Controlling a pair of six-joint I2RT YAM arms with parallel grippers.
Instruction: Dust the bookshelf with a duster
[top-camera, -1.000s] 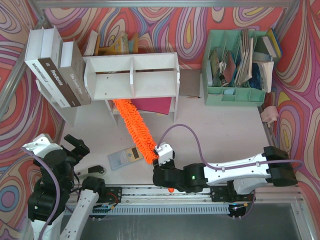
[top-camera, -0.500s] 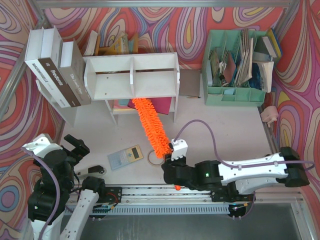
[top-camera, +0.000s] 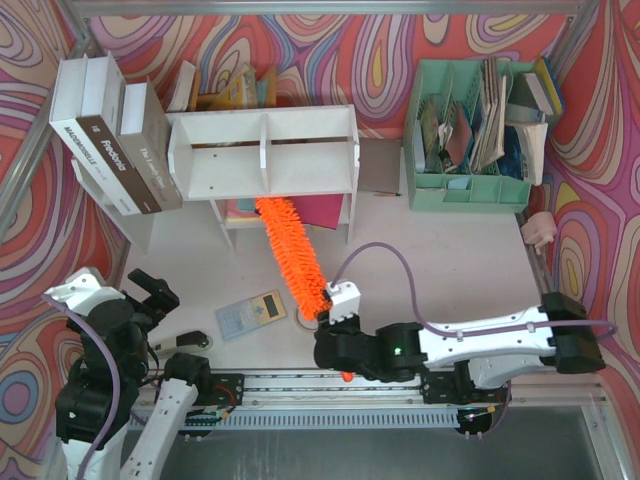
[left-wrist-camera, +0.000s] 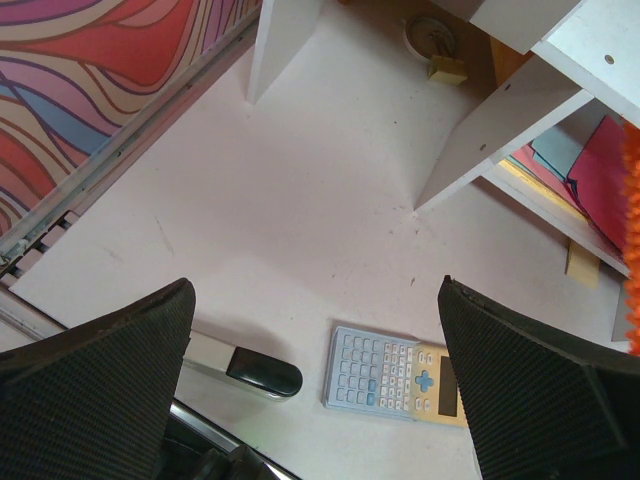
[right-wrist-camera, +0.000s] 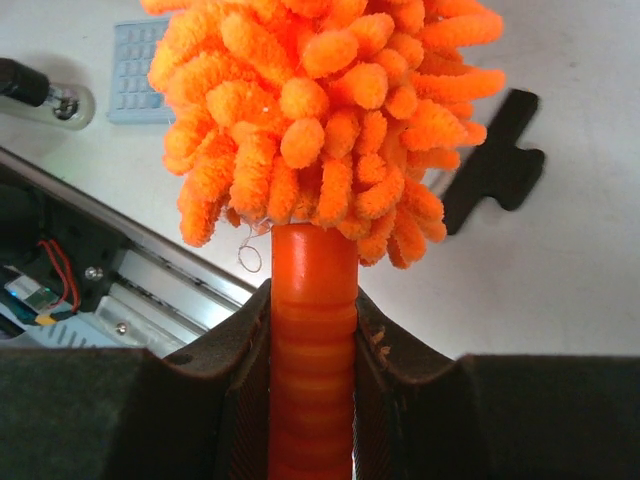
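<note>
The white bookshelf (top-camera: 300, 125) stands on legs at the back of the table, with a central divider. The fluffy orange duster (top-camera: 290, 250) slants from my right gripper (top-camera: 335, 318) up to the shelf's front edge, its tip under the shelf close to the divider. In the right wrist view my right gripper (right-wrist-camera: 312, 350) is shut on the ribbed orange handle just below the duster's head (right-wrist-camera: 325, 110). My left gripper (top-camera: 150, 295) hangs open at the near left, nothing between its fingers (left-wrist-camera: 315, 380). A shelf leg (left-wrist-camera: 500, 130) shows ahead of it.
A blue and yellow calculator (top-camera: 250, 313) lies left of the duster. Big white and brown books (top-camera: 110, 140) lean left of the shelf. A mint-green organizer (top-camera: 470, 130) stands at the back right. Red paper (top-camera: 320, 212) lies under the shelf. A black-tipped object (left-wrist-camera: 255, 372) lies near my left gripper.
My right gripper swung the duster rightwards along the shelf's underside, then partway back to the left. The left arm has stayed still.
</note>
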